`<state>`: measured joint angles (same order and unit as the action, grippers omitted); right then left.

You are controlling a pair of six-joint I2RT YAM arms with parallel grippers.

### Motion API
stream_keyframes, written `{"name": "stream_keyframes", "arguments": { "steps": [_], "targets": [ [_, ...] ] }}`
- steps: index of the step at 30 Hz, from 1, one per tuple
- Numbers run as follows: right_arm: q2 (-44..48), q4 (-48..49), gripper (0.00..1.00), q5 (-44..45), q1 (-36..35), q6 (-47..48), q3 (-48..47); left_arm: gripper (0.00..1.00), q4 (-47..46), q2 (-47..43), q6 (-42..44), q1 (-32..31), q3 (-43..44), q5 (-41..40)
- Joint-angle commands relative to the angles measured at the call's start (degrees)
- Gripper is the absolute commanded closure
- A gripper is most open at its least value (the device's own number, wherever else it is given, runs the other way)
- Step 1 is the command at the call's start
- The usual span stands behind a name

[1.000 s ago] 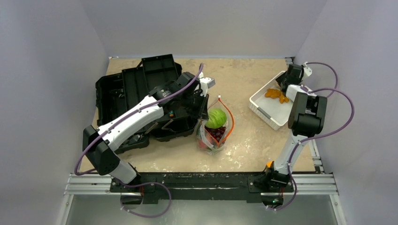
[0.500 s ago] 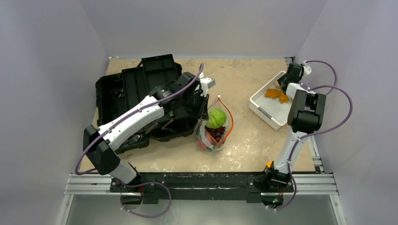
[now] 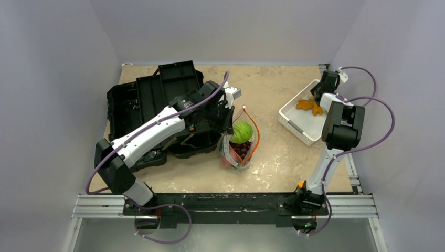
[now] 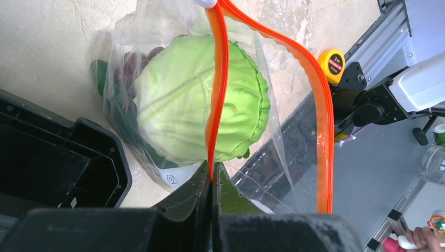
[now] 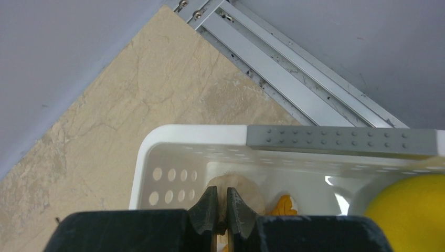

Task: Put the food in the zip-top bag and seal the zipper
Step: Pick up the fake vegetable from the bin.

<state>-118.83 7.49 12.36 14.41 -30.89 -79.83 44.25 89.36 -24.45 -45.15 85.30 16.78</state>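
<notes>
Two jaw pairs closed: left gripper [image 4: 211,177] pinches the zipper [image 4: 211,152] of the zip-top bag [image 4: 118,58] mid-counter. The mouth gapes, with cabbage [image 4: 194,100] and grapes [image 3: 242,149] inside. Right gripper [image 5: 218,210], hold unclear, sits in the basket [image 5: 189,137] at the far right corner. Several foods in the basket and sealing remain.

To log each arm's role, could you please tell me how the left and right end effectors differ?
The left end effector is shut on the zipper, above the cabbage; the right end effector reaches into the basket, and whether it grips anything is unclear. The left is at the middle of the table, the right at its far right corner. Both look nearly closed.
</notes>
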Motion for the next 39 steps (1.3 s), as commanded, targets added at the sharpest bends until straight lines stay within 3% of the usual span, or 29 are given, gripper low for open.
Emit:
{"name": "stream_keyframes", "arguments": {
  "steps": [1, 17, 26, 39],
  "targets": [
    [5.3, -0.9, 1.00, 1.2, 0.0, 1.9, 1.7, 1.00, -0.6, 0.5, 0.0, -0.3, 2.5, -0.5],
    [29.6, 2.8, 1.00, -6.0, 0.0, -6.4, 23.1, 1.00, 0.5, 0.8, 1.2, -0.3, 3.2, -3.5],
    [39.8, 5.0, 1.00, -11.5, 0.0, -5.0, 35.6, 1.00, 0.3, 0.4, 0.8, -0.3, 3.2, -2.3],
    [50.2, -0.9, 1.00, -16.2, -1.2, -2.3, 35.0, 1.00, 0.2, 0.6, 0.4, 0.1, 3.2, -1.5]
  ]
}}
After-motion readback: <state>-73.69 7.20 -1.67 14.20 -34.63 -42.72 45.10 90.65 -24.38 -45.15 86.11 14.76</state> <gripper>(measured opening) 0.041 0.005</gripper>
